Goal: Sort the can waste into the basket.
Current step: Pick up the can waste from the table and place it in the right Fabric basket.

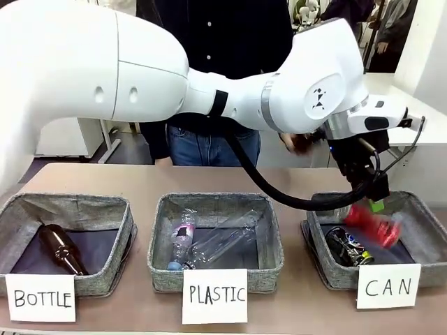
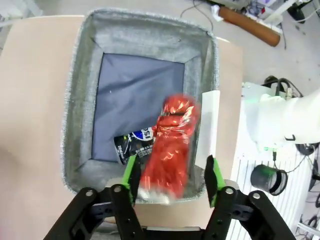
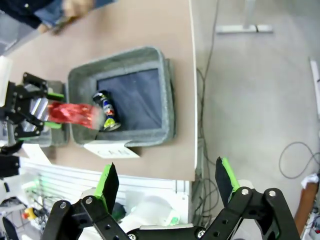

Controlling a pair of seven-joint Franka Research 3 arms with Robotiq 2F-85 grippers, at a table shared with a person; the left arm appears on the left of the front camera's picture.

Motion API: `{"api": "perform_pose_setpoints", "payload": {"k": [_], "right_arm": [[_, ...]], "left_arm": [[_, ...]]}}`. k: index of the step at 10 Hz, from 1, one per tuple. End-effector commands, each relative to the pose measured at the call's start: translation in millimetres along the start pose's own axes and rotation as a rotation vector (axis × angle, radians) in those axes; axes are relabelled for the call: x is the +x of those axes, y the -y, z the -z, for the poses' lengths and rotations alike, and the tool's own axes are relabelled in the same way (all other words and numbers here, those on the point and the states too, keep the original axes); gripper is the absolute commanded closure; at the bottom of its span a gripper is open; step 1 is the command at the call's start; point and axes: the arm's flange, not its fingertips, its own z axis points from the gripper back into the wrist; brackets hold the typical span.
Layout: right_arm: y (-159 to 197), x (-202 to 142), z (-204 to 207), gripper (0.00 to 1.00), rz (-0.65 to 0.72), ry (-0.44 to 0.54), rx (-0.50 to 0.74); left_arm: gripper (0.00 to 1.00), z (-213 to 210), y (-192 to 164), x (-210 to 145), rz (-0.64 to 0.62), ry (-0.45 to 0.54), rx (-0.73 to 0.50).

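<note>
Two cans: dark can lies in CAN basket; red can blurred between parted left tool fingers, long axis toward 12 o'clock, above basket. Right tool parted, empty, well apart.

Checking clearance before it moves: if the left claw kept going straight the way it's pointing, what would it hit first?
Probably the red can, blurred between its open fingers. Beyond it lie the CAN basket near wall and the dark can inside; depth is unclear.
</note>
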Motion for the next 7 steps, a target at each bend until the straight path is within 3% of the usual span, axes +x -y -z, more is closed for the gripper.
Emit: {"api": "perform_pose_setpoints", "payload": {"k": [1,5,7], "right_arm": [[-0.1,0.1,-0.2,0.0,0.023,-0.003,-0.003],[0.0,0.0,0.0,0.0,0.0,0.0,0.0],[-28.8,13.9,10.1,0.0,-0.052,0.056,0.161]], "left_arm": [[0.0,-6.3,0.4,1.5,-0.031,0.008,0.027],[0.0,-37.1,5.0,-16.1,-0.126,0.038,-0.034],[0.0,-72.8,20.5,-58.8,-0.22,0.084,-0.128]]}}
